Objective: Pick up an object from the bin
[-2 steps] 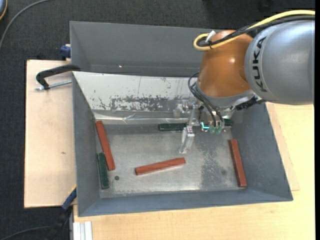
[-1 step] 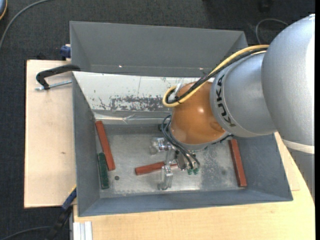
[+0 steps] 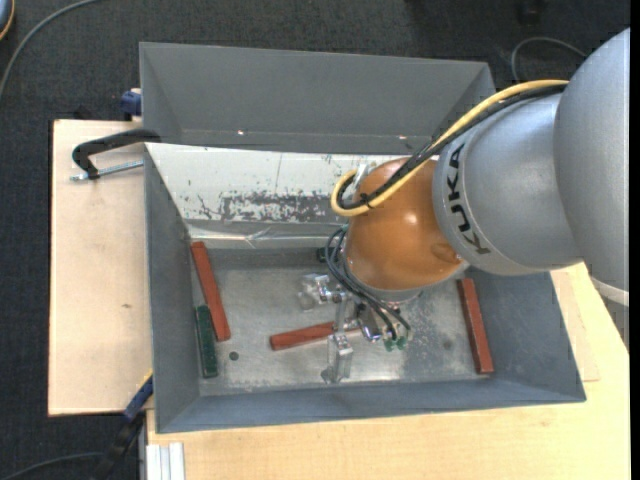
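Gripper (image 3: 340,353) is down on the floor of the grey metal bin (image 3: 300,93), right at the end of a flat red stick (image 3: 300,339) lying loose mid-bin. That one's probably easiest, unlike the dark green bar (image 3: 206,340) hugging the wall. Can't tell whether it's clamped on.

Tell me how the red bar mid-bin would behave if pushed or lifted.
The red bar looks straight and flat-sided, so it is probably stiff. Lying flat on the bin floor, it would likely slide or pivot, not roll.
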Available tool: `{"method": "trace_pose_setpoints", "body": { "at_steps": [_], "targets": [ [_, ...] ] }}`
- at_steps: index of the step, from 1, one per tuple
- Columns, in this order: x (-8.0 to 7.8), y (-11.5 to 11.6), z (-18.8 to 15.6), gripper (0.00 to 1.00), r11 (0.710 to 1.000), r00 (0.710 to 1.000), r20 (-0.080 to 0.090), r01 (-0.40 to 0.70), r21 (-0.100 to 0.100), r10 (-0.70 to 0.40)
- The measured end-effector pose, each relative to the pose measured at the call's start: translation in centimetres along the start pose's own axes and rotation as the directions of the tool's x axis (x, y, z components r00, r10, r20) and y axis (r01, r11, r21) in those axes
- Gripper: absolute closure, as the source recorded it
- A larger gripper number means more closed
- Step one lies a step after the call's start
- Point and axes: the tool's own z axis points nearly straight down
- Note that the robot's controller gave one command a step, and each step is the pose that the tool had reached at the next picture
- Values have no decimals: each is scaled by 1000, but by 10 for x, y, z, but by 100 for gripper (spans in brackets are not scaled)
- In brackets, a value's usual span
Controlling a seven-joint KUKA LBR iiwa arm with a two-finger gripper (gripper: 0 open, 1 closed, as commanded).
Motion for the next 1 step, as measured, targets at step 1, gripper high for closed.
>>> {"method": "trace_pose_setpoints", "body": {
  "at_steps": [1],
  "targets": [
    [-2, -16, 1, 0, 1000, 1000, 2, -6, 1, 6]
  ]
}}
